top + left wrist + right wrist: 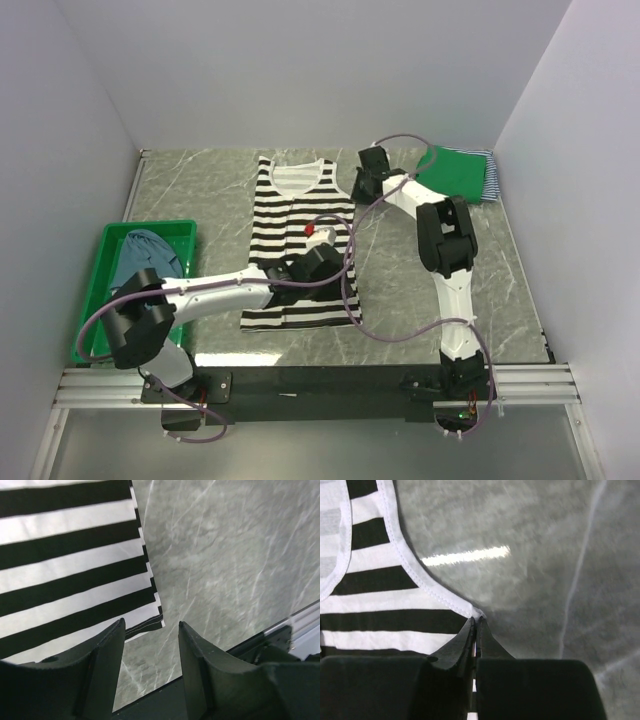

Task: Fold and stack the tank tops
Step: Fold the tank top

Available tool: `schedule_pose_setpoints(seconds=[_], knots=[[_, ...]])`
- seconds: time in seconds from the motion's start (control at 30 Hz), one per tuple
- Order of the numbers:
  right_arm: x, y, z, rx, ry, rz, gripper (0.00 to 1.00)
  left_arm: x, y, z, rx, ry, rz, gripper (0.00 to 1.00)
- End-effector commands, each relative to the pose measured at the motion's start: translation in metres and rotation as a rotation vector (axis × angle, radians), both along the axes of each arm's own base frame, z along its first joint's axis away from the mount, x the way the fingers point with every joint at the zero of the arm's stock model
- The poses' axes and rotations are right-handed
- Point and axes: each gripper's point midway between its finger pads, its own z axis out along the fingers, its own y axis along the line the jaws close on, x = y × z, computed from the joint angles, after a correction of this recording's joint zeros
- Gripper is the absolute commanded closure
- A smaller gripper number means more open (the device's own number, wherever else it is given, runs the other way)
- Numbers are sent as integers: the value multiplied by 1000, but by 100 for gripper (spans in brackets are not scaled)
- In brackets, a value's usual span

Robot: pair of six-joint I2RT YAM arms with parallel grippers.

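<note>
The bold black-white striped tank top (300, 225) lies spread flat mid-table. My right gripper (357, 193) (476, 620) is shut on its white-trimmed edge at the bottom of the right armhole; the top (385, 620) fills the left of the right wrist view. My left gripper (325, 272) (150, 624) hovers open over the lower right of the top, and the hem corner (159, 622) shows just beyond its fingertips, nothing between them. A folded green tank top (455, 172) rests on a thin-striped one (492, 182) at the back right. A dusty blue top (145, 255) lies in the bin.
A green plastic bin (100, 300) stands at the left edge of the table. White walls close in the back and both sides. A black rail (320, 375) runs along the near edge, seen also in the left wrist view as the rail (260, 645).
</note>
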Motion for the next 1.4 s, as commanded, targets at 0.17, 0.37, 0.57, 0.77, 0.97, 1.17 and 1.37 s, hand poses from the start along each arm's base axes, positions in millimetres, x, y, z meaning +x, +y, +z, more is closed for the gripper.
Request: schedule_pose_setpoints(seconds=[0.17, 0.37, 0.57, 0.77, 0.97, 1.17, 1.37], knots=[[-50, -30, -1, 42, 33, -99, 100, -28, -28, -21, 18, 6, -83, 49], [-69, -43, 1, 70, 36, -122, 100, -54, -27, -44, 98, 42, -108, 52], [-70, -52, 3, 70, 32, -136, 100, -82, -26, -65, 193, 62, -173, 48], [-69, -54, 7, 92, 30, -136, 100, -93, -31, -70, 256, 45, -207, 48], [-70, -54, 10, 102, 23, -136, 100, -90, -27, -81, 320, 46, -189, 58], [-68, -59, 16, 112, 15, -143, 100, -102, -21, -97, 382, 57, -206, 67], [-66, -66, 26, 118, -4, -157, 100, -109, -13, -107, 458, 45, -210, 73]])
